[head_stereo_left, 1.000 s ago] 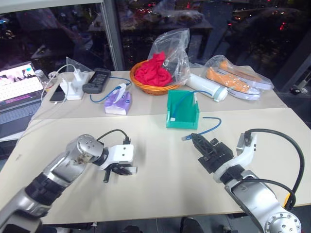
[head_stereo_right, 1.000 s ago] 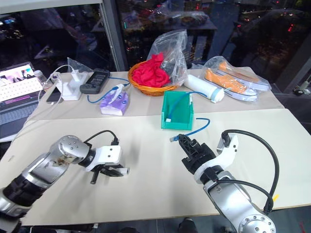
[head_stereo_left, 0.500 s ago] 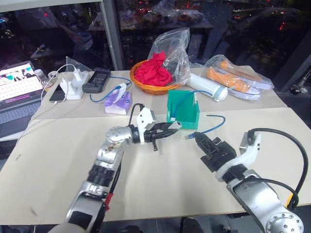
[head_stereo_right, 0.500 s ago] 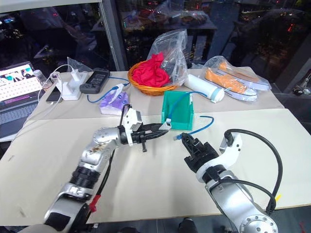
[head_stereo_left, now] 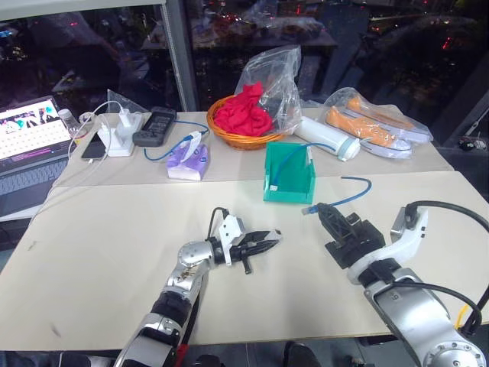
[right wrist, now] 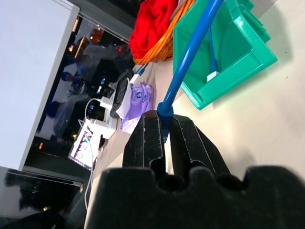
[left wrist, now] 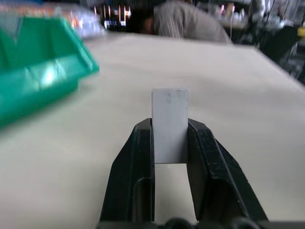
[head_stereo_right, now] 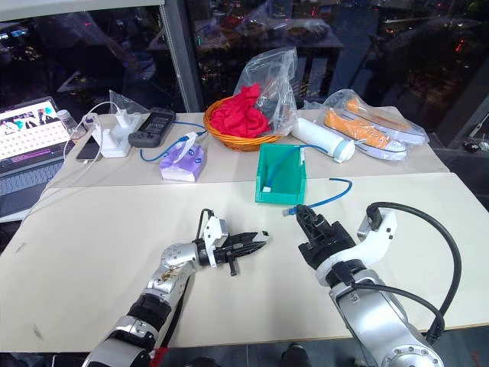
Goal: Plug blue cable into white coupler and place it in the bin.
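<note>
My left gripper pinches the tiny, rigid white coupler by its flat sides above the worktop, while my right gripper clenches the light, springy blue cable just behind its plug, likely best for steering it in.

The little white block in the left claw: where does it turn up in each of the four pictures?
Left eye view: white coupler at the left claw's tips, mid-table, below the bin.
Right eye view: same block, again below the bin.
Left wrist view: upright between the black fingers.
Right wrist view: I cannot find it.
Shared landmark: the teal bin.
</note>
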Robot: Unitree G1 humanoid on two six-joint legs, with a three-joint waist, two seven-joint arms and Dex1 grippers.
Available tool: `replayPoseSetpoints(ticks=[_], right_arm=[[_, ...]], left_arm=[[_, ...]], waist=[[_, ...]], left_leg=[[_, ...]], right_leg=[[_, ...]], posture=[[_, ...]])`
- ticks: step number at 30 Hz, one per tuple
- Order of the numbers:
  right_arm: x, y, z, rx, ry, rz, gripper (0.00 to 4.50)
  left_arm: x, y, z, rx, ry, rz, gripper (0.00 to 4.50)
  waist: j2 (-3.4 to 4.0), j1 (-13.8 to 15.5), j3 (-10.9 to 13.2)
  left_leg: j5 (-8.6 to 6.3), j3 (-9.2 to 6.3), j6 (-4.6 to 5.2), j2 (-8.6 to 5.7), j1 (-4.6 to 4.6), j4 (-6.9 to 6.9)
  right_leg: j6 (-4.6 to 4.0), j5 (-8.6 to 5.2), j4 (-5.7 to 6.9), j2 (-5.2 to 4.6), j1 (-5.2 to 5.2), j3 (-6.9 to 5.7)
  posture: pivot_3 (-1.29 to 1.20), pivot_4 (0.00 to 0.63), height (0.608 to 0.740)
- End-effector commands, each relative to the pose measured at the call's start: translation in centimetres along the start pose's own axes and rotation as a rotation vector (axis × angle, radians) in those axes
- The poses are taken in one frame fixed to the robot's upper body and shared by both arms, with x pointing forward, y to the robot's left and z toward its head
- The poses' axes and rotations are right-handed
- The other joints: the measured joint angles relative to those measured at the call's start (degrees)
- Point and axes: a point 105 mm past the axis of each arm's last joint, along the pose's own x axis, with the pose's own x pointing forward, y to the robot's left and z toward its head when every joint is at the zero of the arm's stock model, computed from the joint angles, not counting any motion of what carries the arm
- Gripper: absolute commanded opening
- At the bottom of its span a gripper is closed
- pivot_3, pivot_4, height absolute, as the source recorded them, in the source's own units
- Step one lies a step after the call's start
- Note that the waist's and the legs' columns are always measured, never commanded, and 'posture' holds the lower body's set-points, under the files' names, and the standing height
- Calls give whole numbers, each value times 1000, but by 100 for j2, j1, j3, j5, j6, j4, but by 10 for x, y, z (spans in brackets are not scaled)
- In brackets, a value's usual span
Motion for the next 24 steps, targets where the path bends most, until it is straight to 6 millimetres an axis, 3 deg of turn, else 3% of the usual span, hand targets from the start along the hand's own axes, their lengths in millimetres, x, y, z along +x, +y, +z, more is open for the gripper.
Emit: replayPoseSetpoints(ticks=[1,8,12,18,24], right_arm=[[-5,12,7,-3,-36,48,0],[-5,12,6,-1,-34,50,0],[-5,11,5,8,-36,51,0],[-3,11,3,28,-34,58,0],[0,12,1,39,-35,68,0]], left_arm=[[0,-2,-7,72,70,-38,451],[-24,10,-1,265,263,-145,451],[-60,27,8,311,495,-184,451],[-94,26,22,294,772,-296,451],[-102,24,23,310,924,-359,451]], waist=[[10,2,-9],[18,-60,-15],[18,-102,-15],[22,-109,-17],[23,-131,-16]], left_leg=[[0,0,0,0,2,0],[-8,-1,15,7,9,-4],[-8,-1,14,11,10,-8],[-7,-2,12,11,10,-12],[-7,-2,12,11,8,-19]], right_leg=[[0,0,0,0,2,0],[-4,2,10,10,0,3],[-7,-1,22,14,-12,6],[-7,-2,24,14,-17,7],[-8,-4,25,15,-25,7]], posture=[[0,150,740],[0,150,740],[0,150,740],[0,150,740],[0,150,740]])
